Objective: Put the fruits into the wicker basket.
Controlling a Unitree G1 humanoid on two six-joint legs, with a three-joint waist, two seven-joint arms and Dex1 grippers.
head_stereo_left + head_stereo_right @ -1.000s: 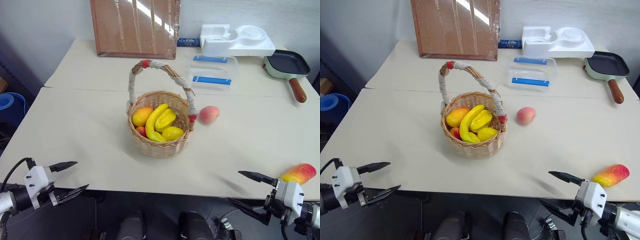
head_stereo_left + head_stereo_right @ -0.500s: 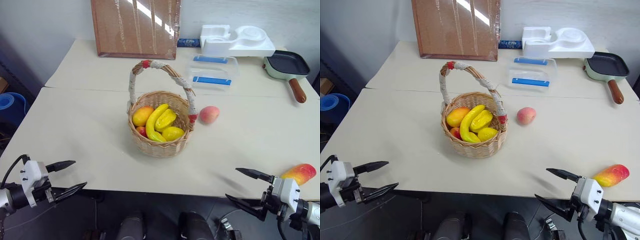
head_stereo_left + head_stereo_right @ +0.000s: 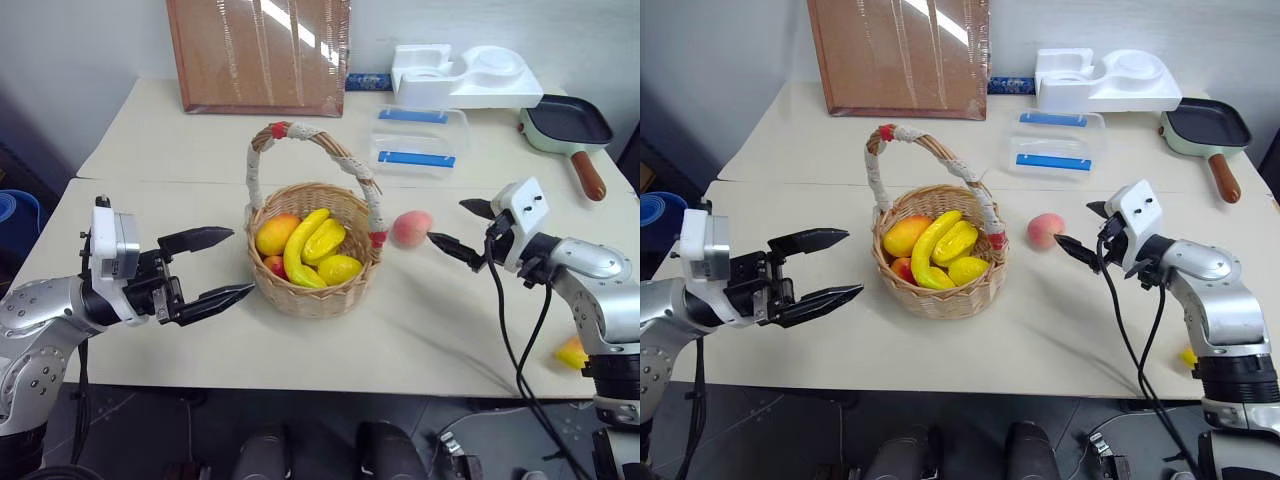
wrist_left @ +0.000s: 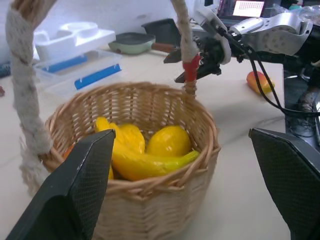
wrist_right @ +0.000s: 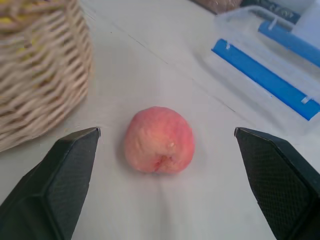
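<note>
Now, by label:
Peach (image 3: 411, 228): lying on the table (image 3: 150, 220), just right of the basket (image 3: 315, 270), not touching it.
Mango (image 4: 259, 82): sitting near the table's right front edge, well apart from the basket.
Right gripper (image 3: 458, 228): hanging released, fingers spread wide, pointing at the peach from its right, apart from it.
Left gripper (image 3: 222, 265): hovering released, just left of the basket, empty.
Basket contents: a banana and other yellow-orange fruit are lying inside.

Lighting: bright, even, from overhead. Glare streaks on the wrapped brown board (image 3: 258, 52) (plastic film). Shadows soft, short. Near fingers (image 5: 60, 185) in wrist views fairly sharp.
</note>
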